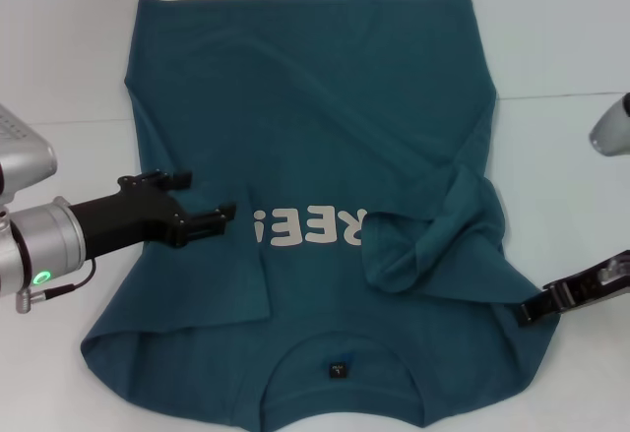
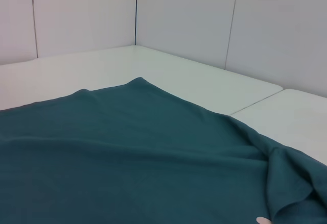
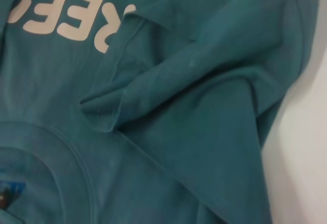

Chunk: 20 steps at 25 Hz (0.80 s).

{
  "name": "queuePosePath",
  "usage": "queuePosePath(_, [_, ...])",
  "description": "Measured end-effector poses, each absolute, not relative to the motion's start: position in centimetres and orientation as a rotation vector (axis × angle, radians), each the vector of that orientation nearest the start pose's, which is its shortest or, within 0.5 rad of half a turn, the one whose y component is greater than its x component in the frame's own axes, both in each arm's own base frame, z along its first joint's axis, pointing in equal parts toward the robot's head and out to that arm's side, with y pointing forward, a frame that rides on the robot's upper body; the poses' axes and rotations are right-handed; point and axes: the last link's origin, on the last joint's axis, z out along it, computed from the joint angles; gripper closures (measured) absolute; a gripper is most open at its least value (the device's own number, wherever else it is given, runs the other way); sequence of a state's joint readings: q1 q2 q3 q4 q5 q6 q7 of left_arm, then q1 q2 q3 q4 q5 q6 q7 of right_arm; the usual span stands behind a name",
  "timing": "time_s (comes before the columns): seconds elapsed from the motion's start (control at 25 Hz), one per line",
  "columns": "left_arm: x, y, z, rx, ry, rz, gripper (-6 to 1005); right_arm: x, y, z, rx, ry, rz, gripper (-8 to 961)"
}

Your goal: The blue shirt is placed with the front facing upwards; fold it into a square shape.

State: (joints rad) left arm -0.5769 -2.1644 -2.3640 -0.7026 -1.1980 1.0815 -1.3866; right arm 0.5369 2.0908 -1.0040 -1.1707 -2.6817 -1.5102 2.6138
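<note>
The blue shirt (image 1: 325, 137) lies spread on the white table (image 1: 69, 58), collar and dark neck label (image 1: 338, 368) nearest me. White letters (image 1: 305, 225) show on the chest, partly covered on both sides. Its left side is folded inward, ending in a straight edge (image 1: 258, 265). The right sleeve (image 1: 428, 240) lies bunched over the chest; the right wrist view shows it (image 3: 168, 86) beside the letters (image 3: 61, 20). My left gripper (image 1: 209, 198) hovers open over the folded left side, holding nothing. My right gripper (image 1: 536, 306) is at the shirt's right edge near the shoulder.
White wall panels (image 2: 179, 15) stand behind the table's far edge. A seam (image 1: 561, 95) crosses the table on the right. A grey part of my right arm (image 1: 612, 127) hangs over the right side. Bare table (image 2: 204, 81) lies beyond the shirt's hem (image 2: 138, 81).
</note>
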Motion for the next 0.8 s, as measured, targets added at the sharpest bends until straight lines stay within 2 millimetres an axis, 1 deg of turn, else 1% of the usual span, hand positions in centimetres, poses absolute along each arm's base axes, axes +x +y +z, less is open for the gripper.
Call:
queuePosePath(0.16, [-25.7,38.5,-2.1,-2.416,-0.625,-0.489,162,26.8,35.3,3.0,-2.252,1.475,-0.324,384])
queuePosePath(0.32, [-25.8,38.5,-2.0,-2.412,-0.63,-0.488,162,26.4,35.3,3.0,-2.268,1.434,-0.367,494])
queuePosePath(0.4, [-25.9,38.5,-2.0,-2.411,-0.631,-0.488,162,25.8,35.3,3.6,-2.265,1.393,-0.439,549])
queuePosePath(0.48, [-25.9,38.5,-1.9,-2.409,-0.63,-0.488,162,25.5,35.2,3.8,-2.262,1.377,-0.468,604])
queuePosePath(0.6, [-25.8,38.6,-1.7,-2.406,-0.621,-0.487,162,24.2,35.2,4.5,-2.275,1.326,-0.532,710])
queuePosePath(0.72, [-25.8,38.7,-1.6,-2.404,-0.617,-0.486,162,22.8,35.0,4.8,-2.319,1.299,-0.567,815])
queuePosePath(0.8, [-25.8,38.7,-1.6,-2.404,-0.617,-0.486,162,22.2,34.9,4.9,-2.346,1.276,-0.616,856])
